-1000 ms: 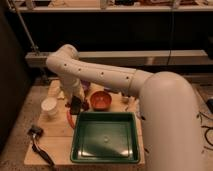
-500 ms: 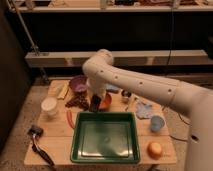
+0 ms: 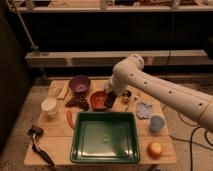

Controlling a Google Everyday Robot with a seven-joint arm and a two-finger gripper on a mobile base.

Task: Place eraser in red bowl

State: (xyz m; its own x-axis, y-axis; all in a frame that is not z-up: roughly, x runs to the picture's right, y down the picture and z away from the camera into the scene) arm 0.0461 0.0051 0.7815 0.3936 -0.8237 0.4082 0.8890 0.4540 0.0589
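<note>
Centrally, my white arm reaches down from the right over the wooden table [image 3: 54, 134]. Its two-finger gripper [image 3: 112, 95] hangs at the right rim of the round orange-red bowl [image 3: 97, 101], jaws closed on the flat black rectangular eraser [image 3: 110, 99] — tilted, beside the rim, not yet inside. Behind and left sits a round purple bowl [image 3: 80, 83]. In front lies a green rectangular plastic tray [image 3: 79, 150] — apart from both bowls.
</note>
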